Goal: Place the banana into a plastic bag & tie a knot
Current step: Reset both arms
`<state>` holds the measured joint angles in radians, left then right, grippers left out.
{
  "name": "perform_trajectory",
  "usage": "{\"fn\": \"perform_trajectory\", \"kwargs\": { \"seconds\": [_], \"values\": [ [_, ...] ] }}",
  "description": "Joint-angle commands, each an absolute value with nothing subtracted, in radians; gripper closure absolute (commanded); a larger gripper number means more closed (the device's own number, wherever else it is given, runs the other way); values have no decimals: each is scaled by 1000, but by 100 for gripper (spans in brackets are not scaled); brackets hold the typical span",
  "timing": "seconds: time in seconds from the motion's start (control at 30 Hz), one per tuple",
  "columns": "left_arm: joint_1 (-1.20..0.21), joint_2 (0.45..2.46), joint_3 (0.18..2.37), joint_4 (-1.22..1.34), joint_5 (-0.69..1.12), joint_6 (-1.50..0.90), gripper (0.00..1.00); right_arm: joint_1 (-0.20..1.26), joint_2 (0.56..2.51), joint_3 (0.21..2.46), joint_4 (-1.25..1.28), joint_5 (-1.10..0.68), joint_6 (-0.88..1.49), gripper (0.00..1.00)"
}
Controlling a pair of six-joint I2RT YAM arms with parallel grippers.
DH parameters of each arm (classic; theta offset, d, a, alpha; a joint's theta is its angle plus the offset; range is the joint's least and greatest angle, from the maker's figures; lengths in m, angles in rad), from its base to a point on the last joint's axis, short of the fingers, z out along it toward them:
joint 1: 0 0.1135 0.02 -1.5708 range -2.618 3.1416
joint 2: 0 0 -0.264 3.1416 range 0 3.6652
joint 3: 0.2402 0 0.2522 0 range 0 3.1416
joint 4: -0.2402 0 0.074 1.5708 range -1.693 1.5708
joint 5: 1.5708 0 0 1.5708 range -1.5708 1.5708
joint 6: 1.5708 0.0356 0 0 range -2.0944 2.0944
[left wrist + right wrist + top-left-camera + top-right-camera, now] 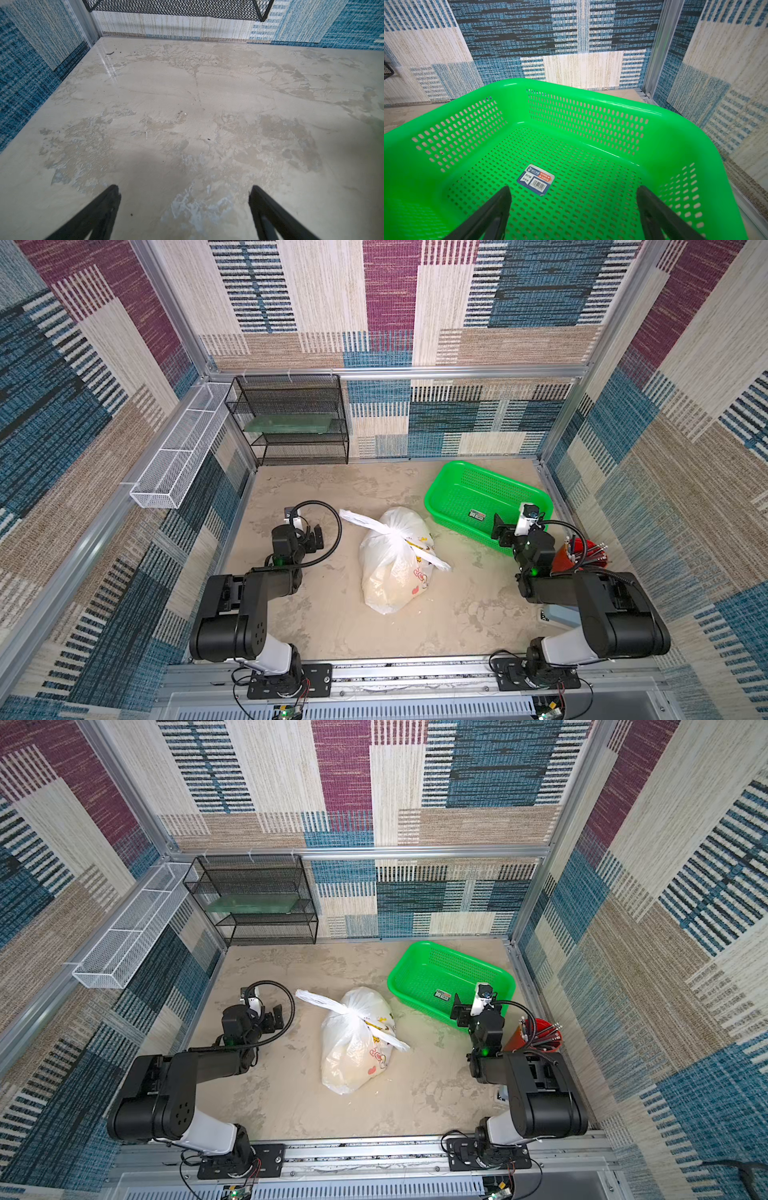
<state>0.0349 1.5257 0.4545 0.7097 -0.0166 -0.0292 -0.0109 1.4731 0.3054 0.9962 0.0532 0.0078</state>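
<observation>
Patchwork carpet walls in blue, plum and beige around a marbled beige table [324, 630]. At centre frame in both top views, plastic bag [390, 576] lying on its side, plump, cartoon prints facing right, a pale bulk dimly showing through the lower half; too blurred to call a banana outright. Knot [392, 536] at the bag's upper end, handle strips crossed and cinched, one end pointing to the upper left, one to the lower right. Left gripper [185, 188] left of the bag and well apart from it, spread wide over bare table, holding nothing. Right gripper [573, 188] likewise wide apart and empty, hanging over the green basket [465, 489] at right of centre, red pen cup [561, 562] just beside that arm. Looks done, or nearly. Possible trouble from here: seems a single cinch rather than a doubled one, so may slip open under any lift by one strip; thin film, likely to stretch or tear under a hard pinch; loose strip ends easy to snag on a passing finger; a low sweep on the right likely to clip the basket rim or tip the cup.
</observation>
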Motion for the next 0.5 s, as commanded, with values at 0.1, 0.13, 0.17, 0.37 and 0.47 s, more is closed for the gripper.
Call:
{"fn": "perform_trajectory", "kwargs": {
  "seconds": [0.1,0.13,0.17,0.37,0.47],
  "values": [
    [35,1524,457,719,5,-9,1,-11,1474,305,1017,60,16,5],
    [35,1525,457,721,5,-9,1,-11,1473,306,1017,59,15,5],
    [36,1524,457,718,5,-9,1,-11,1473,306,1016,59,16,5],
    [35,1525,457,720,5,-9,1,-13,1479,314,1009,52,17,5],
    [36,1524,457,720,5,-10,1,-16,1474,308,1014,51,17,5]
  ]
}}
